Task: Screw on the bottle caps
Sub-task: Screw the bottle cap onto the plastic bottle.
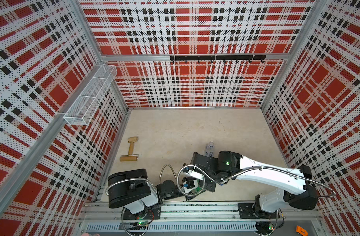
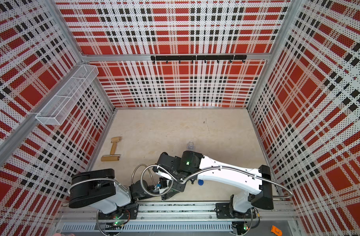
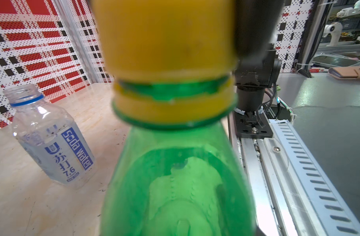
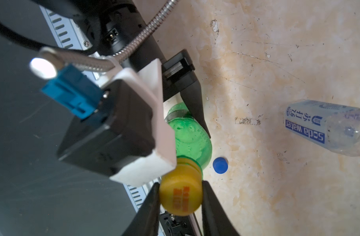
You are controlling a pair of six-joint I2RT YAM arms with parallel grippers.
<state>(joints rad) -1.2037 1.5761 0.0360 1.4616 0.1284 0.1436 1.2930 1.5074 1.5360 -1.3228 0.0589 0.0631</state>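
Yellow cap [image 4: 180,194] gripped beside front rail [image 3: 254,163].

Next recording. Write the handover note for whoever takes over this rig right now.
Left gripper: shut on the green bottle.
Right gripper: shut on the yellow cap, fingers either side of it.
Yellow cap sits on the green bottle's neck; green thread shows beneath it, so it is not fully down.
Soda water bottle: upright on the table, uncapped.
Blue cap: loose on the table.
Left: tighten the yellow cap, then fit the blue cap.
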